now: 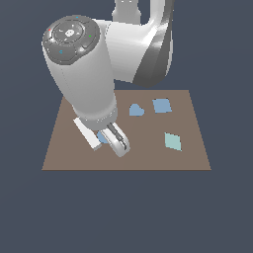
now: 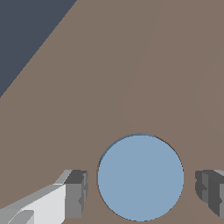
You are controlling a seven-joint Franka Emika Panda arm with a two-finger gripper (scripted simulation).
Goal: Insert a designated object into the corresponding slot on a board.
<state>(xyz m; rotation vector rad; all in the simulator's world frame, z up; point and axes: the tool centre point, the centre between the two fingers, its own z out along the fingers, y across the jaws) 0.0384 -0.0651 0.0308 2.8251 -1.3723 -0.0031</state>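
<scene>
Your light blue disc [image 2: 140,177] is a flat, plain round piece, evenly coloured, no markings, with a clean circular edge. In the wrist view it fills the round slot [image 2: 131,138] almost completely: all you can see of the hole is a thin dark crescent hugging the disc's rim on one side. So the disc looks to be sitting in the slot, roughly flush with the brown board [image 2: 131,65], though you can't really judge depth from here.

The tool [image 2: 141,192] straddles the disc with its jaws spread apart. One finger [image 2: 76,192] sits just beside the disc on one side, the other finger [image 2: 212,190] on the opposite side, and there's a visible strip of brown board between each pad and the disc's edge, so nothing is clamped.

In the exterior view you only get a sliver of the disc [image 1: 102,137] peeking out between the tool's fingers [image 1: 105,139], since the big white arm [image 1: 86,74] covers most of that part of the board [image 1: 148,158]. That spot is toward the exterior view's left of the board, roughly mid-depth.

Further out on the board, toward the exterior view's right, you've got a blue heart-shaped piece [image 1: 136,109], a blue square piece [image 1: 161,105] just beside it, and a teal diamond-ish piece [image 1: 173,141] nearer the front edge. All three are well apart from the disc. Around the board it's plain dark blue-grey ground [image 1: 123,212].
</scene>
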